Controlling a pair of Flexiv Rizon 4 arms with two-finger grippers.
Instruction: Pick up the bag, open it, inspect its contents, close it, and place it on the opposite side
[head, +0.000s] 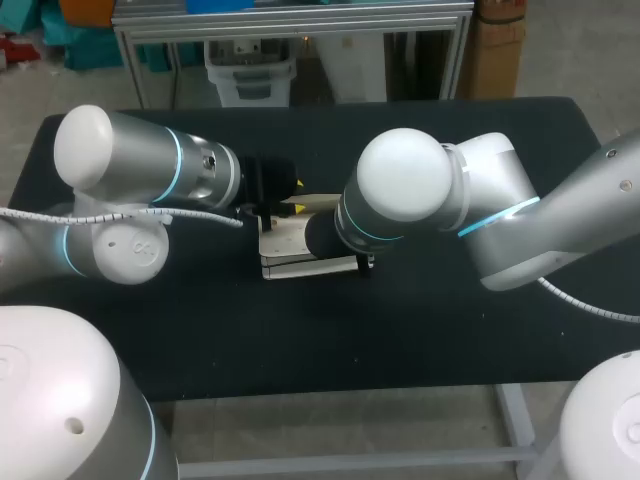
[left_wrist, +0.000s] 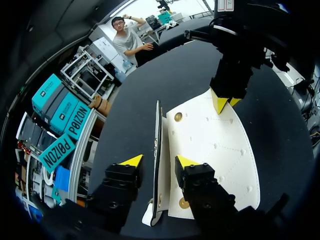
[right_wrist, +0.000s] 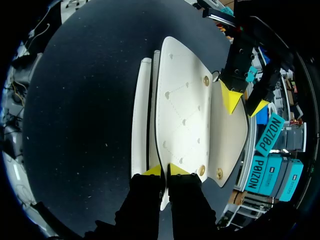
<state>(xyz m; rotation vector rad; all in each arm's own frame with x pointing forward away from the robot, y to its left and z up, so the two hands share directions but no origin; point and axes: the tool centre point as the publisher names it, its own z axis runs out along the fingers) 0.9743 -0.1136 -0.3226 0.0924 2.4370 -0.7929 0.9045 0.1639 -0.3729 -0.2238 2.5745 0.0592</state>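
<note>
**Bag (head: 293, 243) straddled from both ends at mid-table**

From the head view, the white bag lies on the black table (head: 430, 340), and both arms meet over it. The left gripper (head: 298, 196) sits at the bag's far corner with its yellow tips showing. The right arm's wrist covers the bag's other end and hides its gripper. Dark tabletop shows on every side of the bag, and the table's edges are well apart from it.

In the left wrist view the left gripper's fingers are spread wide. The bag's thin upright wall stands between them, with a gap on either side, so nothing is clamped. The stitched flap (left_wrist: 215, 150) and its gold snaps (left_wrist: 178, 116) fan out ahead. At the flap's far edge, the right gripper's tips are pinched together.

In the right wrist view the right gripper (right_wrist: 165, 171) has its fingers nearly together, clamped on the flap's near edge. Across the bag, the left gripper's tips stand apart. A broad sweep of table runs beside the bag.
</note>
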